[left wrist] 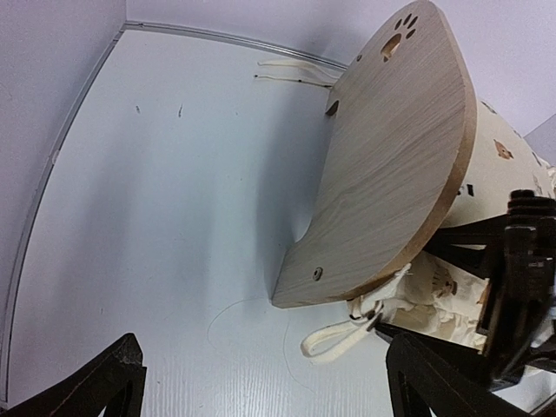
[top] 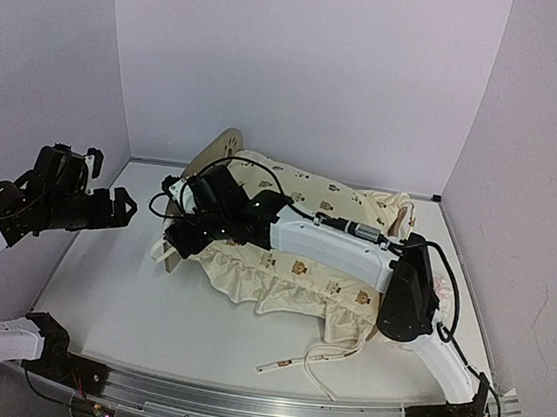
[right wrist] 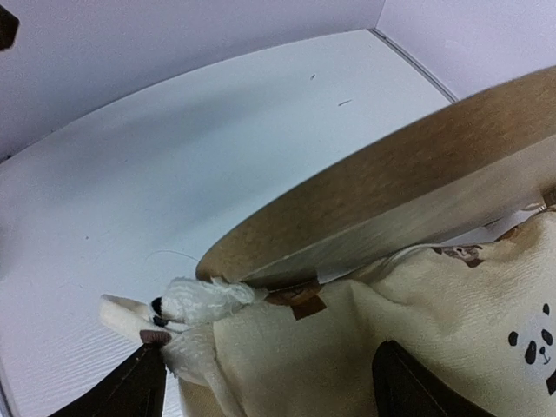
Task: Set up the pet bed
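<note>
The pet bed stands mid-table, and only its light-wood headboard (top: 220, 152) (left wrist: 391, 174) (right wrist: 391, 191) with the paw-print cutout (left wrist: 400, 30) shows. A cream animal-print cushion (top: 292, 270) (right wrist: 347, 347) covers the remainder of the bed. My right gripper (top: 180, 238) (right wrist: 274, 391) reaches across the cushion to its head-end corner. It is open wide, with its fingers (right wrist: 130, 391) either side of the cushion fabric and the left one against the ruffled corner. My left gripper (top: 123, 206) (left wrist: 269, 391) hovers open to the left of the headboard, holding nothing. A tie loop (left wrist: 339, 339) lies just ahead of it.
Loose cushion ties (top: 307, 358) trail toward the near edge, and more ties (left wrist: 291, 69) lie behind the headboard. Pale walls (top: 64, 63) close in the table on three sides. A metal rail (top: 266, 408) runs along the front by the arm bases.
</note>
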